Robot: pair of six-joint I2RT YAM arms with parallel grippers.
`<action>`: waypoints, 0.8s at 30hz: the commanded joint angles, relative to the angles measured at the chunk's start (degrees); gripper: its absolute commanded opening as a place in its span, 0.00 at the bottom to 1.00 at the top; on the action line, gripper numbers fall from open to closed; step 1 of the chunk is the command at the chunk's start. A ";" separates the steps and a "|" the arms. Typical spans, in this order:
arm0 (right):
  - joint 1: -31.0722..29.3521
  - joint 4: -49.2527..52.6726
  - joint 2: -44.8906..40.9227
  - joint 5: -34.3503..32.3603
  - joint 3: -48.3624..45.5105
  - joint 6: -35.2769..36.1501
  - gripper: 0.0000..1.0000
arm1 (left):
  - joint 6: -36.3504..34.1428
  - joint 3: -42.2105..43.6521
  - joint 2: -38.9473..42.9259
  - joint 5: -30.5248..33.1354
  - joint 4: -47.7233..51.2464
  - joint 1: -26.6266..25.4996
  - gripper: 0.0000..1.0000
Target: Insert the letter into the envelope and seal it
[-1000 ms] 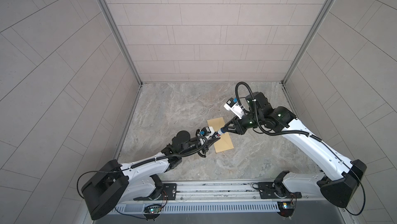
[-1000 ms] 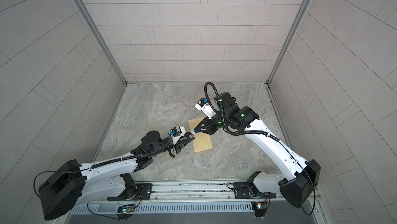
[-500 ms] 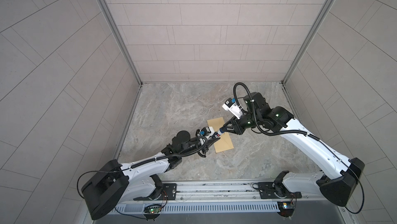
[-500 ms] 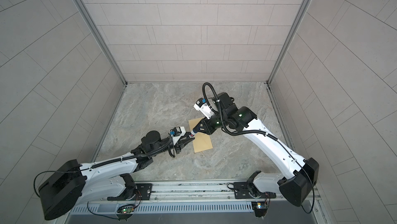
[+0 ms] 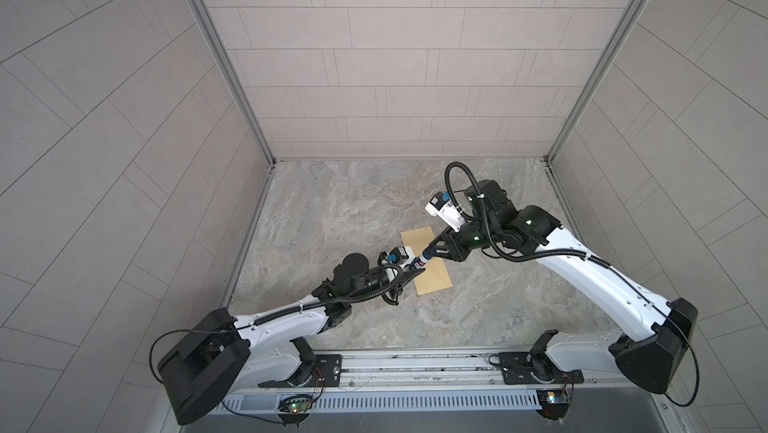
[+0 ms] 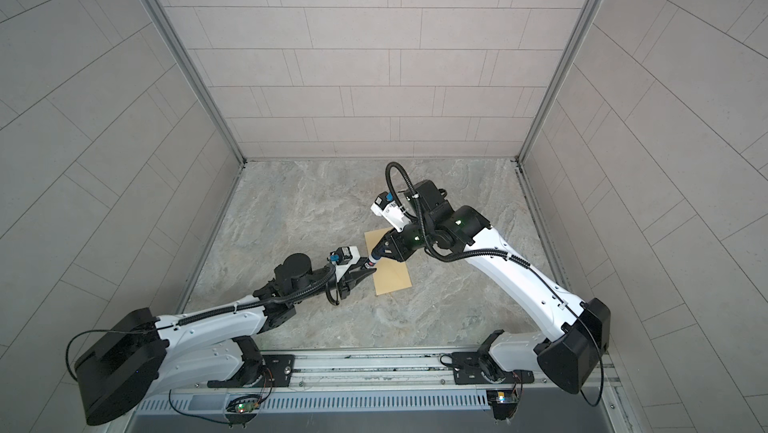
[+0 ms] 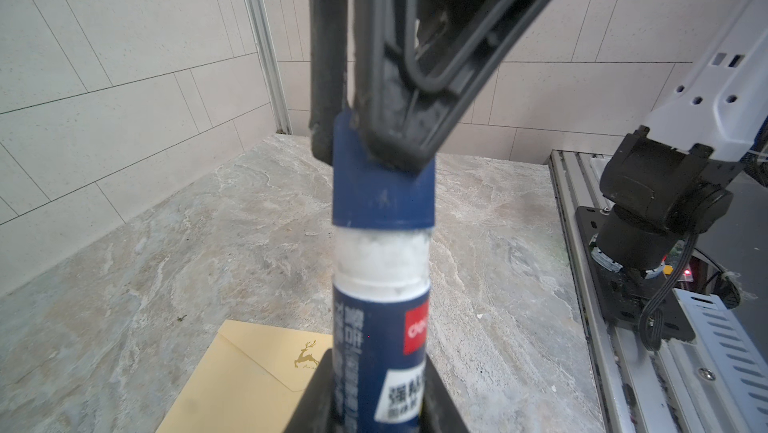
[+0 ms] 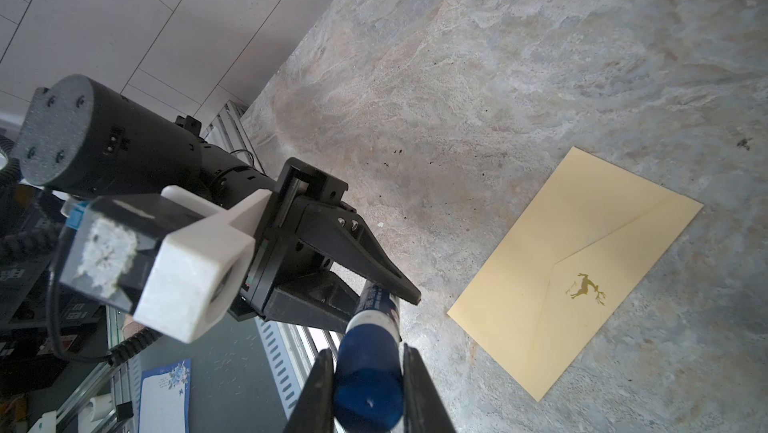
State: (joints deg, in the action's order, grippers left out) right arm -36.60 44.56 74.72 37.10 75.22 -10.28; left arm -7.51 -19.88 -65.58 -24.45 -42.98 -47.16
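Left claw grips glue stick body, right claw clamps its cap, both over left edge of envelope lying flat mid table.

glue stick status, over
Left gripper shut on glue stick, right gripper on its cap, cap partly off. Envelope flat on table, flap down; letter not in view. Nothing on it.

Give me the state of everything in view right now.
envelope: flat on the table, flap folded down; sealed or not, cannot tell.
glue stick: cap partly off, white neck showing.
left gripper: shut on the glue stick.
right gripper: shut on the cap.
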 commanded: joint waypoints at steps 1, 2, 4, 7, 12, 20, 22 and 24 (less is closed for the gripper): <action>-2.22 0.26 0.94 2.47 0.76 1.02 0.14 | 0.04 -0.56 0.32 -1.13 -4.83 -0.23 0.00; -2.46 0.05 1.08 2.40 0.55 0.88 0.14 | 0.16 -0.51 0.35 -1.13 -5.03 -0.22 0.00; -2.83 -0.32 1.23 2.32 0.14 0.63 0.14 | 0.56 -0.23 0.29 -0.87 -5.99 -0.22 0.00; -3.38 -1.43 1.31 2.10 -1.05 -0.17 0.14 | 1.17 0.19 0.33 -0.37 -7.64 -0.22 0.00; -4.39 -2.57 1.57 1.56 -3.03 -0.79 0.13 | 1.71 0.28 0.19 0.15 -8.50 -0.23 0.00; -5.62 -3.79 1.60 0.39 -5.73 -1.83 0.13 | 2.75 0.74 0.09 1.13 -10.95 -0.22 0.00; -5.96 -4.03 1.72 0.19 -6.48 -2.00 0.13 | 2.84 0.71 0.05 1.18 -11.20 -0.22 0.00; -6.25 -4.10 1.85 -0.18 -6.97 -2.03 0.13 | 3.02 0.72 0.00 1.20 -11.57 -0.26 0.00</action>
State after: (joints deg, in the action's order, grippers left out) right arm -40.32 38.44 75.44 33.54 70.22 -11.64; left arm -5.52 -17.28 -66.35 -23.68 -43.09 -47.16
